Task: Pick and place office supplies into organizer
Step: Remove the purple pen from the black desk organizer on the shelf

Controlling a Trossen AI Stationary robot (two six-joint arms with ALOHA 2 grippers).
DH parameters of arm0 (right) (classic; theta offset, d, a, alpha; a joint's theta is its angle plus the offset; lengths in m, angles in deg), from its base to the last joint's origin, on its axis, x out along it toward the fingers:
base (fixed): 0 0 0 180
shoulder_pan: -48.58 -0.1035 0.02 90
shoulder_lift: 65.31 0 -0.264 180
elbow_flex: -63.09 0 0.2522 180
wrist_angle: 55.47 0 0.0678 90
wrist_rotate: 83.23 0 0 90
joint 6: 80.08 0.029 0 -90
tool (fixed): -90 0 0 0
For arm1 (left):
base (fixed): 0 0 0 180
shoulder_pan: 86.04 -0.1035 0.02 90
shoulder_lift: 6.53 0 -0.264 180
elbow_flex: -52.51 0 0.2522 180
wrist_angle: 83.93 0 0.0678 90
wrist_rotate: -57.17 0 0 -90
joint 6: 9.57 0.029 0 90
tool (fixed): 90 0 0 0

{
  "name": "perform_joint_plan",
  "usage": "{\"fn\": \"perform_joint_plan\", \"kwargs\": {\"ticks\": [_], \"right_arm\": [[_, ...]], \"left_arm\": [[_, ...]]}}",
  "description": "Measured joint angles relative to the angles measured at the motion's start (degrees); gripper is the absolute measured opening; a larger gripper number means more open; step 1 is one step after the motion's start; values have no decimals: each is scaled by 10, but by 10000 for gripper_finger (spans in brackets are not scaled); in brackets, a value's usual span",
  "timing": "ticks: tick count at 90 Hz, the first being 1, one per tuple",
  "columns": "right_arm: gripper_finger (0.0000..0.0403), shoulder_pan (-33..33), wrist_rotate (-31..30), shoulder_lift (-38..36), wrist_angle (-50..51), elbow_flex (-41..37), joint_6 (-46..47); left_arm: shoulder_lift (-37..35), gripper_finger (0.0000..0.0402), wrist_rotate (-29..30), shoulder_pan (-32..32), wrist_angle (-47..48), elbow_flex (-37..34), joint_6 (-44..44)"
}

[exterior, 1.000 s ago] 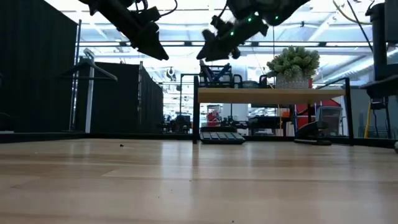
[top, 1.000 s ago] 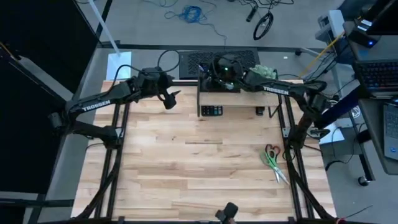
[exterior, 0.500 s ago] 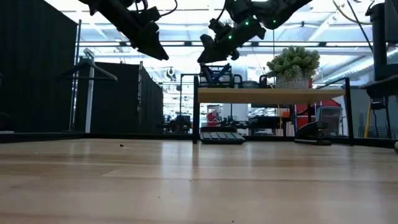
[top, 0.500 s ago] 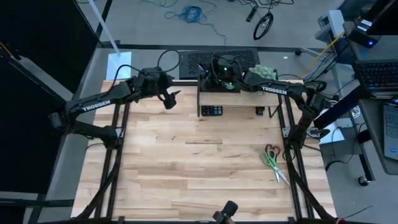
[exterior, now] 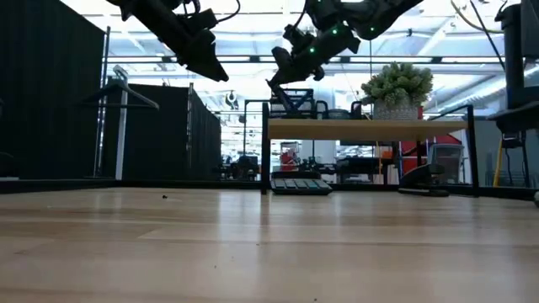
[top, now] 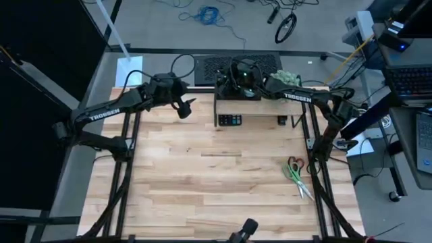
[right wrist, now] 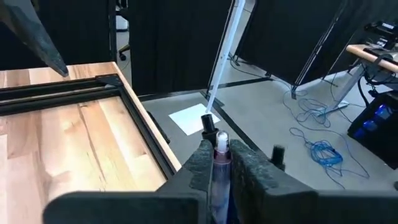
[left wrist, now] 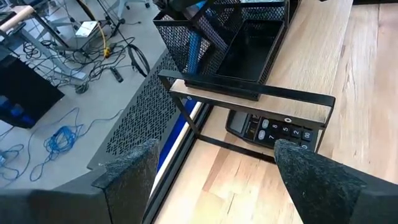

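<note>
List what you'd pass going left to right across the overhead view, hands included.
Left hand → calculator under the wooden riser → right hand, shut on a pen, over the mesh organizer → green plant ball → scissors.

Black curtains [exterior: 59, 126] flank a grey floor [top: 169, 34] strewn with blue cable [top: 208, 13].

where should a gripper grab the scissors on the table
The scissors lie flat near the table's right edge, red and green handles toward the shelf, blades pointing away. Probably best from straight above, fingers closing across the narrow stretch just below the handles: the loops are wide, the blade tips thin.
</note>
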Motion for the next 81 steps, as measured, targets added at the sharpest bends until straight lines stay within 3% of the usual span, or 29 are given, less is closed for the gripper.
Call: {"fn": "perform_joint_plan", "kwargs": {"ticks": [48,72,81], "right_arm": [[15,-13,1,-66,-57,0,8],[15,-55,3,-151,-49,0,5],[15,-81,2,-191,-5,0,43]], "left_arm": [[0,309,0,0,0,0,0],[0,309,0,0,1,0,0],[0,309,0,0,1,0,0]]}}
